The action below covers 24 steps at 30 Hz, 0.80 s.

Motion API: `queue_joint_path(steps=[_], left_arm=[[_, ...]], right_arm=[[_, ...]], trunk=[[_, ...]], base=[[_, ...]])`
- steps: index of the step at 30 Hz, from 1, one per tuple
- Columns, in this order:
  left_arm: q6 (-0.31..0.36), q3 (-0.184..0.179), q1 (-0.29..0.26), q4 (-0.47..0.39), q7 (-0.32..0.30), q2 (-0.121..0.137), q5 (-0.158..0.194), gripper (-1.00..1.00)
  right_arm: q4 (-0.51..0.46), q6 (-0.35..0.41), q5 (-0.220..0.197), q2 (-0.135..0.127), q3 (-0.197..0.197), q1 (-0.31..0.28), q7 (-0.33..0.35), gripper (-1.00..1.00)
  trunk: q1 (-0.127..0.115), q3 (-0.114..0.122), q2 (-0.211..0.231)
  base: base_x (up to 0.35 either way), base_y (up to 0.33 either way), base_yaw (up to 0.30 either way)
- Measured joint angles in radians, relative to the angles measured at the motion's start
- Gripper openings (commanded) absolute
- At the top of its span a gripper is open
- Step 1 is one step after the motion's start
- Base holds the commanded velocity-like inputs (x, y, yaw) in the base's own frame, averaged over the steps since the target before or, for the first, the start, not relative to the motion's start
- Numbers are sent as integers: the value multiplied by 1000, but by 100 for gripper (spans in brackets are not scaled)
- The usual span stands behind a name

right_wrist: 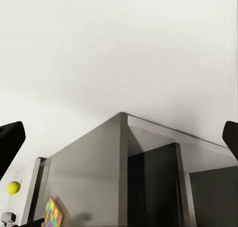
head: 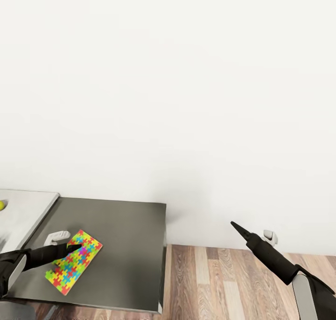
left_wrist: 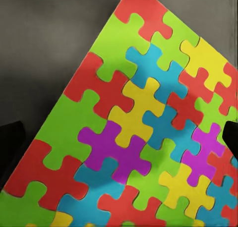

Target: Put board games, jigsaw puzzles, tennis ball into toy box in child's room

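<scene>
Head view: the left end effector [head: 74, 248] is hovering over the far edge of a jigsaw puzzle [head: 73, 262] that is lying flat on the dark grey section of the counter [head: 126, 245], towards its left side. A small white part of the left end effector is showing beside the puzzle, and a sliver of the tennis ball [head: 2, 205] is showing at the left edge on the paler counter top. The right end effector [head: 239, 228] is hanging in the air over the wood-plank floor [head: 219, 282], well apart from the counter; its finger spacing cannot be told here.

Left wrist view: the jigsaw puzzle [left_wrist: 144, 133] is lying close beneath the camera, with dark fingertips [left_wrist: 10, 138] showing at both sides, so the fingers are standing wide and holding nothing. The likely failure here is that the thin board, lying flush on the counter, offers no edge to grip, so closing fingers may slide over it or push it along.

Right wrist view: the fingertips [right_wrist: 11, 140] are standing wide apart, empty, pointing at the counter [right_wrist: 84, 187]; the puzzle [right_wrist: 52, 213] and tennis ball [right_wrist: 13, 187] are lying at its far left.
</scene>
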Motion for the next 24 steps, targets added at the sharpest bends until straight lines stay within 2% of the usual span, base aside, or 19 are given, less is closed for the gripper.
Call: queue_joint_path(steps=[6,18,24], left_arm=[[0,0,0,0,-7,0,-2,100],[0,0,0,0,-8,0,-3,100],[-2,0,0,1,-7,0,-7,100]], right_arm=[[0,0,0,1,0,0,-1,100],[0,-1,1,1,0,0,-4,100],[0,-2,2,1,1,0,-6,100]], trunk=[[0,0,0],[0,0,0],[0,0,0]], base=[[-123,-123,0],[-43,-80,0],[-4,-160,0]])
